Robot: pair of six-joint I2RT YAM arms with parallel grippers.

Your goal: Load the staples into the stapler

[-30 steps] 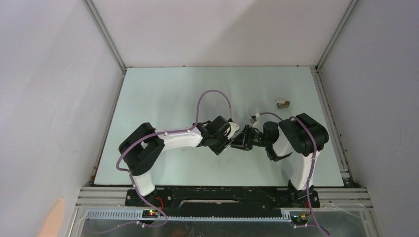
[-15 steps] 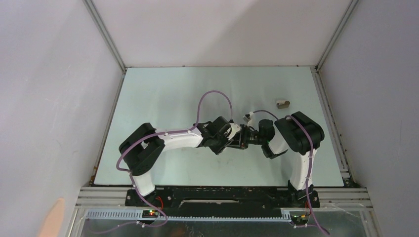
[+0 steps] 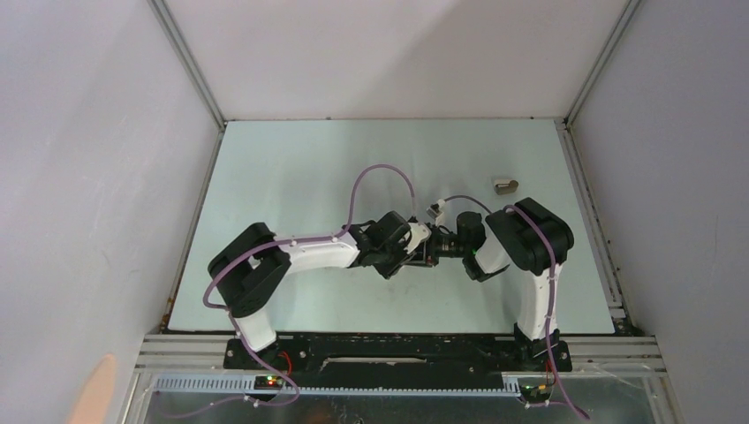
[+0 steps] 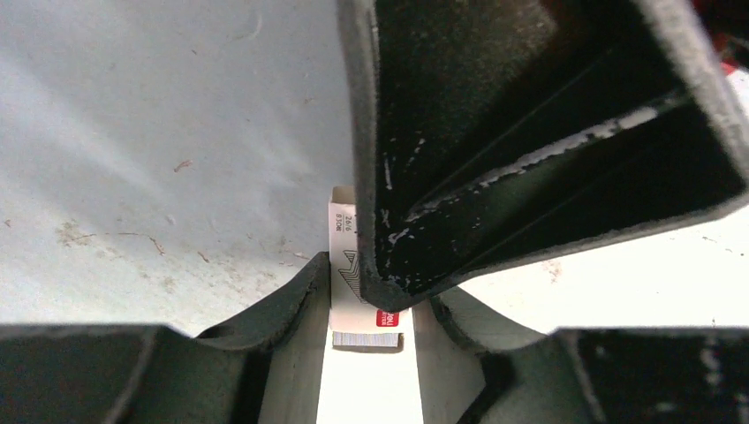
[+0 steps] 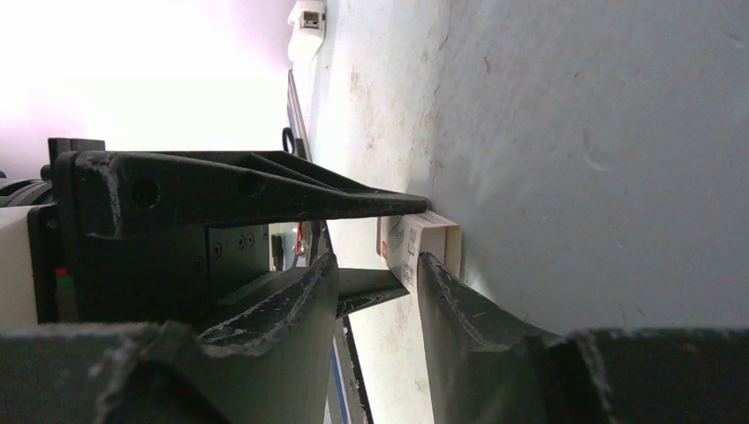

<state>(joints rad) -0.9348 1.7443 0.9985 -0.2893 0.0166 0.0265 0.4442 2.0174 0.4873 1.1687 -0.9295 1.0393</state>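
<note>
Black, scuffed and matte, the right gripper (image 5: pixel 377 258) has swung in over the last second. It stood just apart from the staple box (image 4: pixel 346 252) and now meets it. Its jaws stand parted, with one finger (image 4: pixel 530 132) lying across the box's top.

Nearest in the left wrist view, a flat grey block of staples (image 4: pixel 368 339), finely ribbed, pokes from the box's near end. The box itself is white printed card with a red label. The left gripper (image 4: pixel 369 291) pinches it along its long sides, jaws closed on it.

Under the box lies the pale table (image 3: pixel 291 177), speckled and scratched. Well beyond the box, to its right, a small pale object (image 3: pixel 505 185) has not moved. It is too small to identify.
</note>
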